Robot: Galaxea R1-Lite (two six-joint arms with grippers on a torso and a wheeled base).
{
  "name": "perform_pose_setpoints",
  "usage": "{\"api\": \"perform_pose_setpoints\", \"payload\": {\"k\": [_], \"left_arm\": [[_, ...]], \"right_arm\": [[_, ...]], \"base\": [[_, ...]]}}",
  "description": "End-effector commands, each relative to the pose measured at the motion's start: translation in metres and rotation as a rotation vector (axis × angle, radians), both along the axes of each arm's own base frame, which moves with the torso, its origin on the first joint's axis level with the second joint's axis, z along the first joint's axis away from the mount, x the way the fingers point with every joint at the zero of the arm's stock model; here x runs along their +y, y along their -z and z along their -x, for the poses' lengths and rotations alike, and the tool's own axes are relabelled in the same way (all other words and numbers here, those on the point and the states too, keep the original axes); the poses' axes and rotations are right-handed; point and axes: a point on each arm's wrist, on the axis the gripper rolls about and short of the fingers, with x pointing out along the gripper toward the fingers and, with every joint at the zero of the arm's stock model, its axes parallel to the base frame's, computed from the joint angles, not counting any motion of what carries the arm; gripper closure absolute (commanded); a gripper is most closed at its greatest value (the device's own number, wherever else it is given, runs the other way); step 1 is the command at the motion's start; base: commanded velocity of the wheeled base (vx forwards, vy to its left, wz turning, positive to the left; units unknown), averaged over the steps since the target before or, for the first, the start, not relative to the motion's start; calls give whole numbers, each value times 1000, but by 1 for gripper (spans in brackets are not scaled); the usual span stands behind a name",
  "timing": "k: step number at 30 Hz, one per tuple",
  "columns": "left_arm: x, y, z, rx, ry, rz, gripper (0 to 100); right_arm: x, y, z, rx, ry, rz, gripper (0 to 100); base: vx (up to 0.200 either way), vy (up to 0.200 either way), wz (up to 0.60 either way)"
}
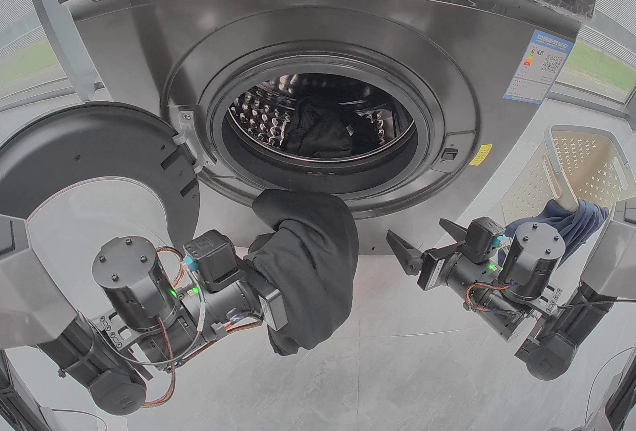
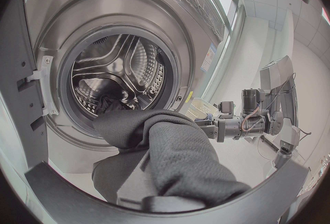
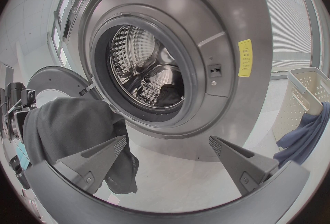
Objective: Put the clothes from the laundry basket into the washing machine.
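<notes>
My left gripper is shut on a black garment that drapes over its fingers, just below the washing machine's round opening. In the left wrist view the black garment hangs in front of the drum. More dark clothing lies inside the drum. My right gripper stands open with nothing between its fingers, low and to the right of the opening. The laundry basket stands at the right with a blue garment hanging over its rim.
The machine's door is swung wide open at the left, close behind my left arm. Pale floor spreads in front of the machine between the two arms. In the right wrist view the basket stands beside the machine's front panel.
</notes>
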Motion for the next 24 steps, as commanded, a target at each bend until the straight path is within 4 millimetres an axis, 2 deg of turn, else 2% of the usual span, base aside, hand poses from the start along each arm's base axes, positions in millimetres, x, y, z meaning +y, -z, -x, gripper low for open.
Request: {"api": "perform_pose_setpoints", "payload": {"k": [1,4,16,22,24], "left_arm": [[0,2,0,5,-1,-6,100],[-1,3,-1,8,-1,-10,100],[-3,9,-3,-6,-4,-51,100],[-4,12,-4,-4,-4,-60,100],[-3,12,-4,-4,-4,-60,100]], "right_arm": [[1,0,0,1,-2,0,0],[0,1,0,2,-2,1,0],[1,1,0,2,-2,1,0],[1,2,0,5,-3,3,0],[1,2,0,5,-3,3,0]], "base": [[0,200,0],[0,200,0],[0,0,0],[200,0,0],[0,0,0]]}}
